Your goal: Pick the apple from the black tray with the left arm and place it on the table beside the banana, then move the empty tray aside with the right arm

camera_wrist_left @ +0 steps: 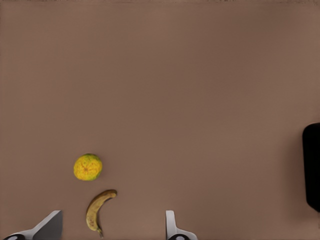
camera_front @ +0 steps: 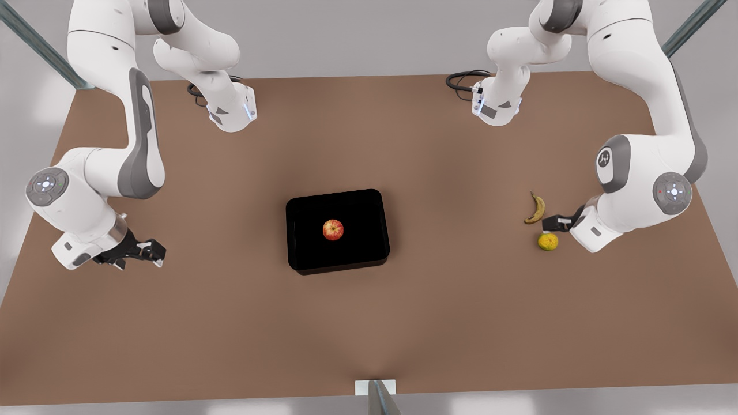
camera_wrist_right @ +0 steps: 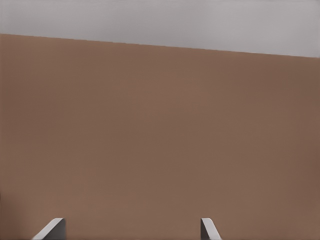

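**Apple not yet picked; both arms stand off from the tray**

While the apple [camera_front: 332, 229] sits near the middle of the black tray [camera_front: 300, 204], neither gripper is near it, so by my reading the first step, the left arm's pick, has not begun.

Taking the tray as the clock's centre in the front view, the left gripper [camera_front: 554, 222] hangs at about 3 o'clock, well away, over the banana [camera_front: 536, 208] and a yellow-green fruit [camera_front: 548, 241]. The left wrist view confirms which arm this is: banana [camera_wrist_left: 97, 208] and fruit [camera_wrist_left: 88, 167] lie just beside each other, not touching, with the tray's edge [camera_wrist_left: 312, 165] far off. That gripper's fingers [camera_wrist_left: 172, 227] are spread wide with nothing between them. The right gripper [camera_front: 151, 252] waits at about 9 o'clock, well clear, fingers [camera_wrist_right: 209, 230] likewise parted and empty, looking across bare table [camera_front: 230, 323].

The next move, as I judge it, calls for the left arm to travel toward 9 o'clock from where it hangs, centre over the apple, descend inside the tray's rim without clipping it, and close around the fruit's widest part. Being round, the apple may roll if nudged off-centre. Free table beside the banana looks ample for the placing.
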You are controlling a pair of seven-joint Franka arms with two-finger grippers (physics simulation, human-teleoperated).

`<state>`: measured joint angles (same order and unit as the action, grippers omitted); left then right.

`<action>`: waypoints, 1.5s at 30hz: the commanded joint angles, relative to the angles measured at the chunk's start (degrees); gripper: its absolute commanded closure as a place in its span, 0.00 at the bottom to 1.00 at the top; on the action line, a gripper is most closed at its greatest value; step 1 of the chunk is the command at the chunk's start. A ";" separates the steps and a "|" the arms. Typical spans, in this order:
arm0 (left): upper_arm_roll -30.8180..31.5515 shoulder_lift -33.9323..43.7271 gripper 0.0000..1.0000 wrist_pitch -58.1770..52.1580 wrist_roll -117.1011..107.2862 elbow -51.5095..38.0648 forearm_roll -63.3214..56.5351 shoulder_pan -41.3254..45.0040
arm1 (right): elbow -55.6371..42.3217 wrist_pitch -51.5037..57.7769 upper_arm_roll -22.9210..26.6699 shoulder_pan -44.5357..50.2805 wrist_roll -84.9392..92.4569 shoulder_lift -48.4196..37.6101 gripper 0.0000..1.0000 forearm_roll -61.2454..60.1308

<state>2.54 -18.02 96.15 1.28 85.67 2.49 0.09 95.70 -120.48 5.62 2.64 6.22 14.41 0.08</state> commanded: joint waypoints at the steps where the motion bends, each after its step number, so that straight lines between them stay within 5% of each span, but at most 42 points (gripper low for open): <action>1: 0.01 -0.09 0.00 1.50 -4.00 0.03 0.06 0.00 | -0.07 -0.46 0.00 0.00 1.69 0.00 0.00 0.01; 3: 2.03 -0.79 0.00 2.20 -4.09 -1.20 0.24 0.61 | -0.69 -0.46 0.00 0.00 1.69 1.67 0.00 -0.17; 6: 2.12 -3.51 0.00 8.17 -16.39 -6.83 -0.99 17.57 | -7.19 -0.55 0.00 -0.09 1.87 12.75 0.00 0.01; 14: 2.03 -9.93 0.00 11.60 -63.84 -6.21 -2.84 39.72 | -13.08 7.71 0.00 -0.88 1.87 9.32 0.00 -0.35; 17: 2.03 -15.29 0.00 20.30 -74.32 -7.97 -2.84 42.36 | -12.99 7.71 0.00 -0.88 1.95 9.32 0.00 -0.35; 24: 1.33 -38.31 0.00 23.29 -75.46 -33.28 -8.81 46.84 | -13.08 7.71 0.00 -0.88 1.87 9.58 0.00 -0.35; 26: 1.41 -41.13 0.00 24.70 -75.28 -34.69 -13.38 48.51 | -13.08 7.71 0.00 -0.88 1.87 9.58 0.00 -0.35; 45: 1.41 -43.07 0.00 30.68 -85.39 -29.50 -20.94 52.12 | -13.08 7.71 0.00 -0.88 1.87 9.76 0.00 -0.26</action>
<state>4.00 -61.15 123.04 -67.73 56.24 -17.84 52.22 82.65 -112.81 5.62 1.76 7.80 24.24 -0.11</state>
